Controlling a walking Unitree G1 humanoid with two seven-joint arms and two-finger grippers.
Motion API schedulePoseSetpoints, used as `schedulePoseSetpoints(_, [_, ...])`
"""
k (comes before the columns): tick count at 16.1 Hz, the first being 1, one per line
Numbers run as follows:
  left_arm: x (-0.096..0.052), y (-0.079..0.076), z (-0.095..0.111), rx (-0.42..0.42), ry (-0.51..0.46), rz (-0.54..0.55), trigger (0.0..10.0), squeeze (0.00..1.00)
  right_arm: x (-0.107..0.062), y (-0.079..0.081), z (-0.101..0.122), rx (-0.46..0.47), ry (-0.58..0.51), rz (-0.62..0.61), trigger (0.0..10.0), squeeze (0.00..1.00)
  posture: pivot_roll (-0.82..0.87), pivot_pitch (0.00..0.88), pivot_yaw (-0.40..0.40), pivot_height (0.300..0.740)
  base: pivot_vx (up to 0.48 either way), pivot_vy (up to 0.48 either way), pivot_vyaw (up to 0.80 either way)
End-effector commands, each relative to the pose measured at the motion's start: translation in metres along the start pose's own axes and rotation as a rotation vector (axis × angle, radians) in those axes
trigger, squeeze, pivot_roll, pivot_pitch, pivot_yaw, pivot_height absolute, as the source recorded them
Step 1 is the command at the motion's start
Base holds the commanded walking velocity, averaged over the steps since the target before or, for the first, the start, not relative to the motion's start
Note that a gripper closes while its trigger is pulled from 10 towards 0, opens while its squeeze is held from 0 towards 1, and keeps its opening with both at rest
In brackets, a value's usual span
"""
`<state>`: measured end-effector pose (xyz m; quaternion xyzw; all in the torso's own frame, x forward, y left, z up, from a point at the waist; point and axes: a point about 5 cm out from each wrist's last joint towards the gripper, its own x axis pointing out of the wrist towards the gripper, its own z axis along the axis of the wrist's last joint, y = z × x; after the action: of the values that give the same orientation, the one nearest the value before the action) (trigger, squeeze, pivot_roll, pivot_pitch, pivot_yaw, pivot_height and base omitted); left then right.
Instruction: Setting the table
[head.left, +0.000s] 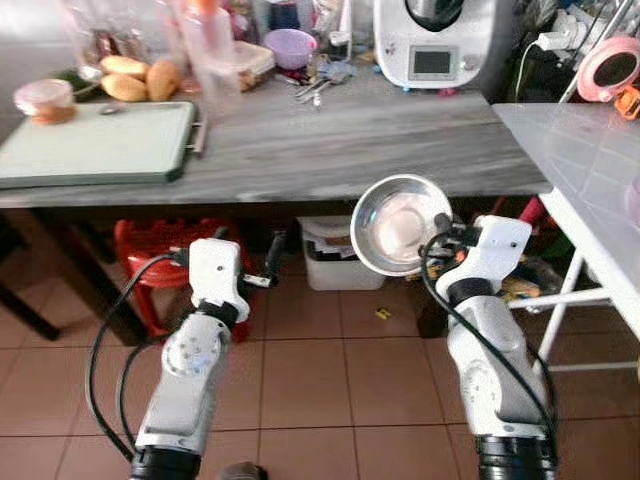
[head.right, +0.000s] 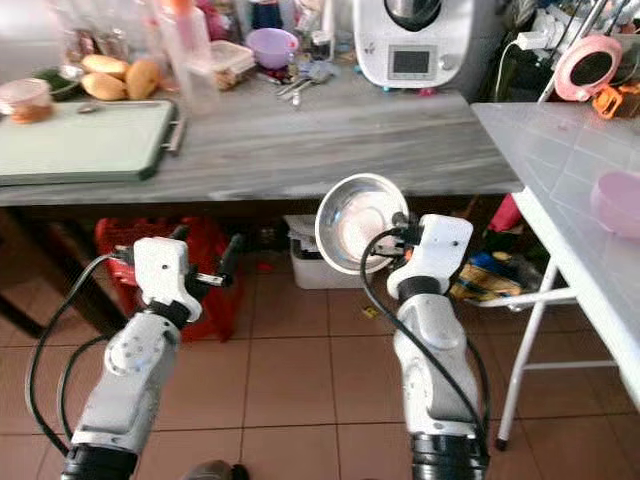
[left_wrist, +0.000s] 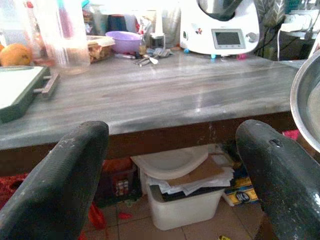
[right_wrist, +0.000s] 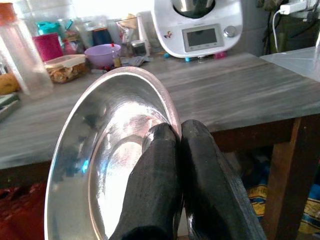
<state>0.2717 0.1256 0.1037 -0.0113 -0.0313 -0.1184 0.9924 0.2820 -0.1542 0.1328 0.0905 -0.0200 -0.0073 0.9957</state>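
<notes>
My right gripper (head.left: 445, 238) is shut on the rim of a shiny steel bowl (head.left: 400, 225). It holds the bowl tilted on edge, its hollow facing me, a little above and in front of the grey wooden table's (head.left: 330, 140) front edge. In the right wrist view both fingers (right_wrist: 200, 165) pinch the bowl's rim (right_wrist: 115, 150). My left gripper (head.left: 250, 262) is open and holds nothing, before the table edge, to the left of the bowl. Its two fingers (left_wrist: 65, 170) frame the tabletop in the left wrist view.
A green tray (head.left: 100, 145) lies on the table's left. At the back are a clear bottle (head.left: 210, 50), a purple bowl (head.left: 290, 45) and a white kitchen machine (head.left: 435, 40). A white folding table (head.left: 590, 170) stands right. Beneath are a red stool (head.left: 160, 260) and a white bin (head.left: 335, 255).
</notes>
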Motion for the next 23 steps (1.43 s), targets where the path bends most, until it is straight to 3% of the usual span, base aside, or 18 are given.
schedulePoseSetpoints(1, [0.0014, -0.0008, 0.0049, 0.005, -0.018, -0.012, 10.0, 0.00, 0.0007, 0.0019, 0.0072, 0.004, -0.029, 0.013, 10.0, 0.00, -0.07, 0.000, 0.013, 0.740, 0.319, 0.000, 0.00])
schedulePoseSetpoints(12, [0.0028, -0.0007, 0.0054, 0.005, -0.020, -0.014, 10.0, 0.00, 0.0015, 0.0030, 0.0080, 0.001, -0.033, 0.027, 10.0, 0.00, -0.07, 0.000, 0.013, 0.740, 0.300, 0.000, 0.00])
schedulePoseSetpoints(23, [0.0032, -0.0015, 0.0049, 0.006, -0.016, -0.021, 10.0, 0.00, 0.0023, 0.0020, 0.0087, 0.000, -0.039, 0.022, 10.0, 0.00, -0.07, 0.000, 0.015, 0.740, 0.281, 0.000, 0.64])
